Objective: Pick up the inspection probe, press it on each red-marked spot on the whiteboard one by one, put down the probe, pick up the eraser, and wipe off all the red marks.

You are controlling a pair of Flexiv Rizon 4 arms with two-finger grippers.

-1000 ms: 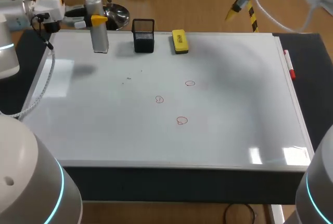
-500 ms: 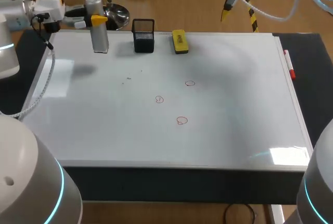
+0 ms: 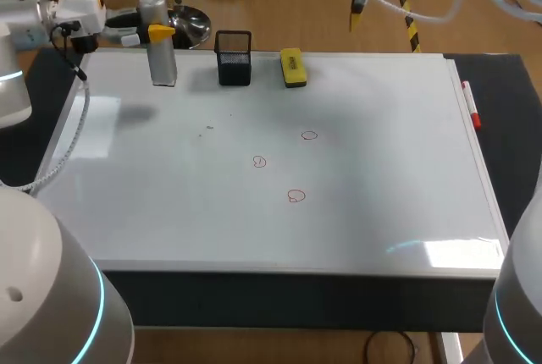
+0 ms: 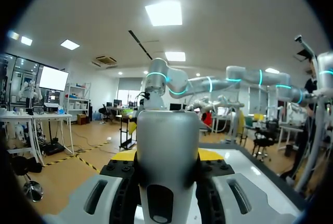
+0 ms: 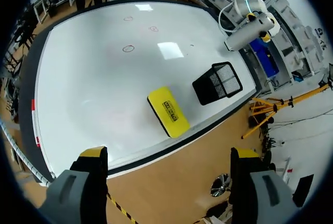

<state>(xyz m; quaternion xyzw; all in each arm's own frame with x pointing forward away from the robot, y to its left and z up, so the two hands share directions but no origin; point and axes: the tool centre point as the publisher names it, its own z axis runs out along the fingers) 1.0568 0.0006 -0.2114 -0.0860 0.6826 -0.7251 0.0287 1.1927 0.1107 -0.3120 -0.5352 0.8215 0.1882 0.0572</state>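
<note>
Left gripper (image 3: 157, 34): no change is noted over the last second. It is closed on the probe (image 3: 162, 63), which is held upright at the far left corner of the whiteboard (image 3: 381, 169), base well above the board. Holder (image 3: 234, 59) and eraser (image 3: 292, 68) are unmoved along the far edge. All three red marks (image 3: 295, 196) are intact mid-board.

Right gripper (image 3: 327, 4): it is shifted leftward along the far edge, from beyond the board's right half to just past the eraser. Its fingers are spread wide and nothing is held.

Reading: the eraser pick-up is probably being prepared. Whether pressing is finished cannot be told from the marks. The probe is not yet released, and wiping is not yet begun.
</note>
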